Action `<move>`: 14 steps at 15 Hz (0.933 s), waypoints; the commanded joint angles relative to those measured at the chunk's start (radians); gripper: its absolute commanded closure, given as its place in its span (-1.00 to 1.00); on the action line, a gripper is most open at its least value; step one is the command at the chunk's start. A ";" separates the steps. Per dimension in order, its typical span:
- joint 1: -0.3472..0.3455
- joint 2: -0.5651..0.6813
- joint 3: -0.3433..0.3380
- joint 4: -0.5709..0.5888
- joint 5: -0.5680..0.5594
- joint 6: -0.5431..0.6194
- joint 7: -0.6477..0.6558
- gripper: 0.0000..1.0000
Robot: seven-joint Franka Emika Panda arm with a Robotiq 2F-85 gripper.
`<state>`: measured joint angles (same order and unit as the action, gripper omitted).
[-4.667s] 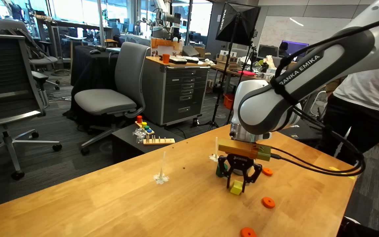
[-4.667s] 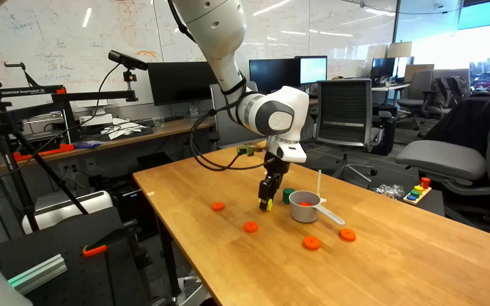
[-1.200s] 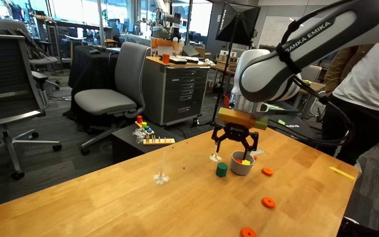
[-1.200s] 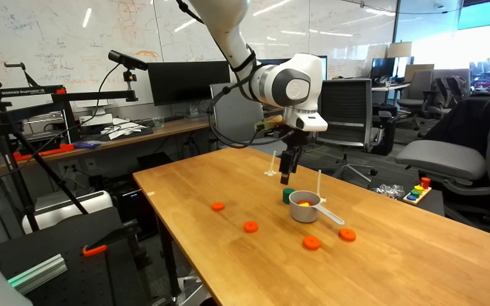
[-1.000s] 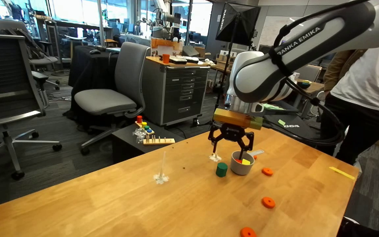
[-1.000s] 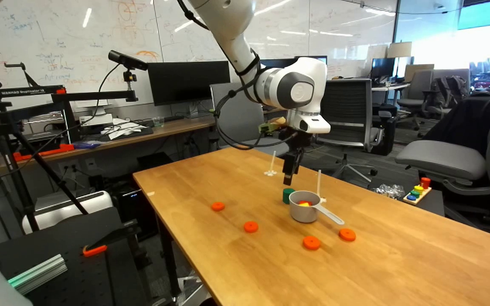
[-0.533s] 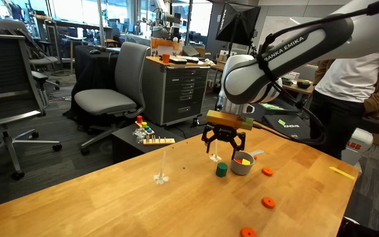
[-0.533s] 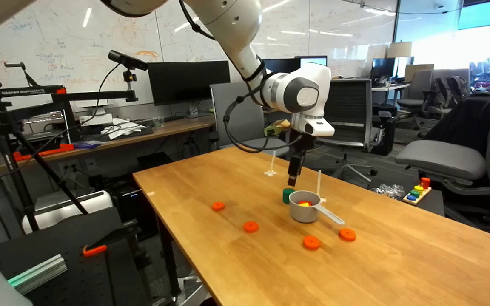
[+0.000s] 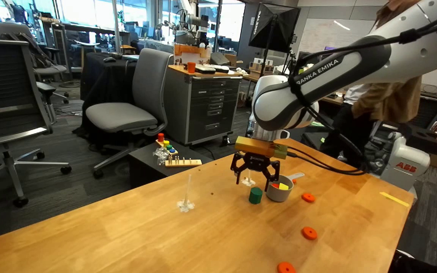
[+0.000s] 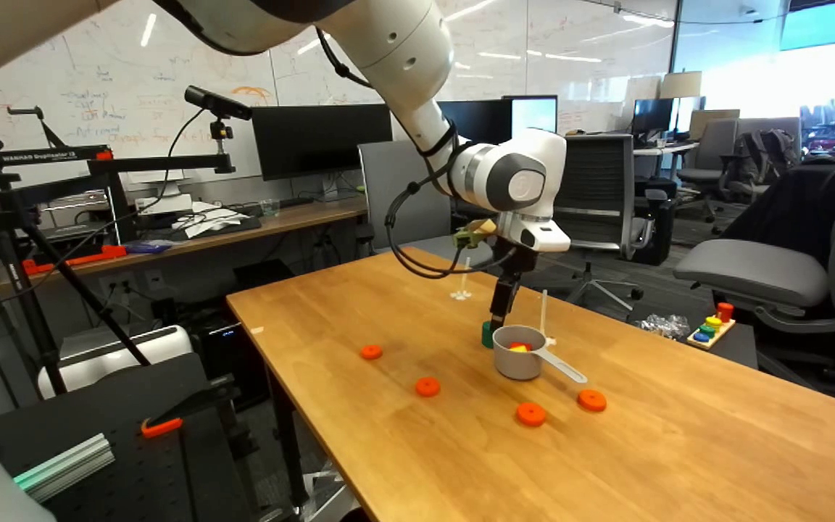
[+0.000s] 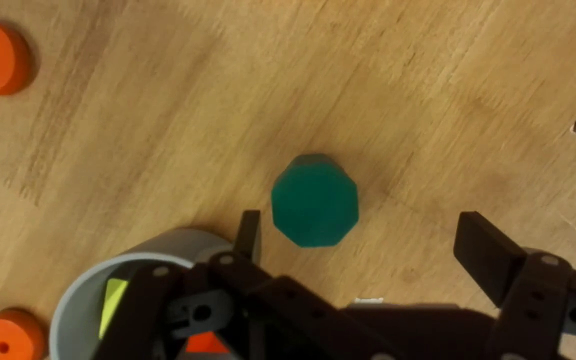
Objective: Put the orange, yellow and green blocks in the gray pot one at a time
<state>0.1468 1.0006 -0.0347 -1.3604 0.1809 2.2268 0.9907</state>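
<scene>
The green block (image 9: 255, 195) stands on the table, close beside the gray pot (image 10: 515, 366). Inside the pot lie the yellow block (image 9: 283, 187) and the orange block (image 9: 275, 185), both partly visible. My gripper (image 9: 252, 186) hangs over the green block, open and holding nothing. In the wrist view the green block (image 11: 314, 205) appears slightly ahead of the gap of my gripper (image 11: 358, 220), nearer the left finger. That finger (image 11: 249, 235) passes between block and pot, and the gripper's linkage hides part of the pot (image 11: 178, 242).
Several flat orange discs (image 10: 428, 386) lie around the pot. Its handle (image 10: 562, 366) sticks out to one side. Two thin upright pegs are taped to the table, a peg (image 9: 188, 189) and a peg (image 10: 543, 312) near the pot. Behind the table a person (image 9: 389, 98) stands.
Earlier my gripper was around the yellow block on the table; that block is now in the pot. Since then the open gripper has shifted from the pot toward the green block and come lower.
</scene>
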 commanded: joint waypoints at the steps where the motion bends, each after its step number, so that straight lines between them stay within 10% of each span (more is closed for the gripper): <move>1: -0.027 0.028 0.024 0.045 0.031 -0.032 -0.014 -1.00; 5: -0.034 0.019 0.023 0.031 0.045 -0.024 -0.011 -1.00; 6: -0.035 0.018 0.023 0.028 0.046 -0.020 -0.012 -0.50; 14: -0.058 0.001 0.029 -0.008 0.077 0.008 -0.021 0.61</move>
<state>0.1103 1.0151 -0.0247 -1.3575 0.2325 2.2275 0.9907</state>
